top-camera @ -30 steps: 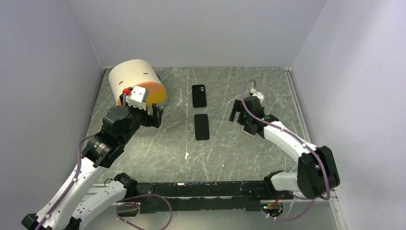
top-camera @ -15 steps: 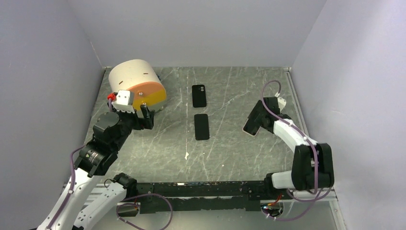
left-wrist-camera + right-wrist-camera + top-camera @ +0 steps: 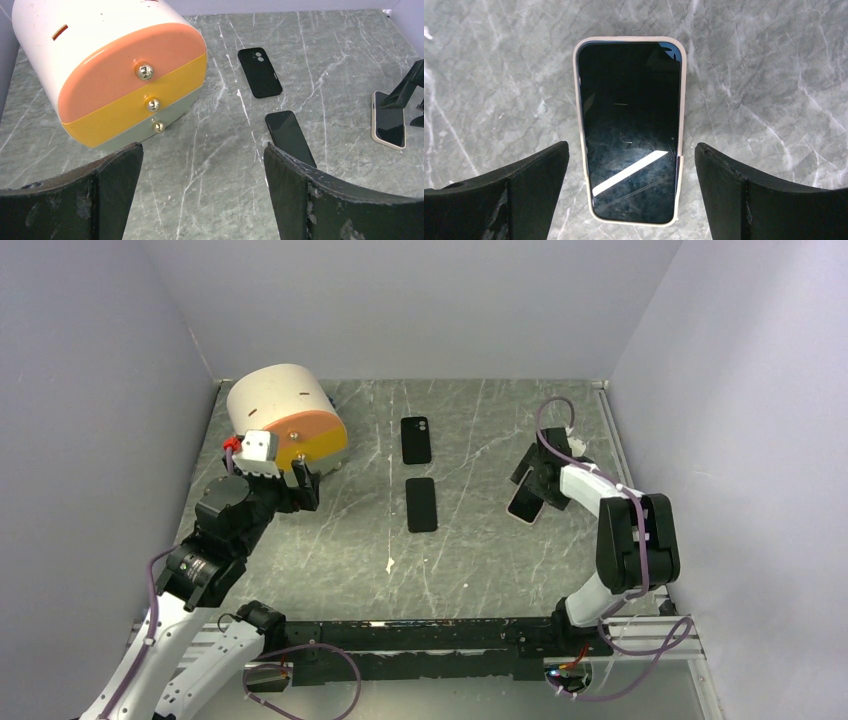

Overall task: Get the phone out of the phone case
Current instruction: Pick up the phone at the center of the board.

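Bright, even, diffuse light from above; shadows faint, soft-edged. In right wrist view phone (image 3: 630, 130) sharp; white glare streak across lower screen. Flanking phone, right gripper fingers (image 3: 499, 200) dark, underexposed, slightly soft. Top view mildly soft.

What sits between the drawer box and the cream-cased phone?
Two black objects, seen in the top view: the empty phone case and, nearer the arms, the screen-up handset.
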Tool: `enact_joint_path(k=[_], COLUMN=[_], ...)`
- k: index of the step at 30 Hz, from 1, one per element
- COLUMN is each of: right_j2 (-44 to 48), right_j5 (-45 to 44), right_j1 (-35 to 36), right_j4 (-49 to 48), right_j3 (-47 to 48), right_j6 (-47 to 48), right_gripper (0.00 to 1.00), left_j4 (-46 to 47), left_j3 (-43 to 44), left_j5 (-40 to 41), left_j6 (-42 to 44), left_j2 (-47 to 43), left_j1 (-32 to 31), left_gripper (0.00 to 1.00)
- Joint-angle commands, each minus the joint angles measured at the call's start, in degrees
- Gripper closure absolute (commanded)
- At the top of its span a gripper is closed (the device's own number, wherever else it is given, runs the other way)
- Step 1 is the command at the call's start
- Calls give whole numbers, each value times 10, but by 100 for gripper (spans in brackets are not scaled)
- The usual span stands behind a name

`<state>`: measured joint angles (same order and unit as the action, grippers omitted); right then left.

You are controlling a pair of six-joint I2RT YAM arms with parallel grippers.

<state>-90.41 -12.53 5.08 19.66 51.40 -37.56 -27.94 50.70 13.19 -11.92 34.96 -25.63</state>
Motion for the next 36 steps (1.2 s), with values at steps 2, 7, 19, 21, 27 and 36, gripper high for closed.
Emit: enact_joint_path(k=[2, 7, 19, 21, 27, 36], right_j2=[-34, -67, -80, -67, -27, 48], right_j5=[-26, -24, -19, -8, 32, 99], right_j1=[9, 17, 48, 48, 52, 118], right_j4=[24, 30, 48, 45, 12, -60], right_j3=[31, 42, 37, 32, 13, -3], right_j6=[2, 12, 15, 21, 57, 215], right_gripper=[1, 2, 30, 36, 61, 78], left_j4=[9, 9, 9, 10, 8, -21], left_j3=[-2, -2, -2, -2, 5, 34], left_j5=[-1, -4, -23, -29, -63, -148], left_j6=[-15, -15, -16, -17, -27, -60], left_j2=[-3, 0, 5, 6, 18, 61], left_j1=[6, 8, 14, 16, 24, 28], left_gripper=[6, 6, 6, 6, 6, 6])
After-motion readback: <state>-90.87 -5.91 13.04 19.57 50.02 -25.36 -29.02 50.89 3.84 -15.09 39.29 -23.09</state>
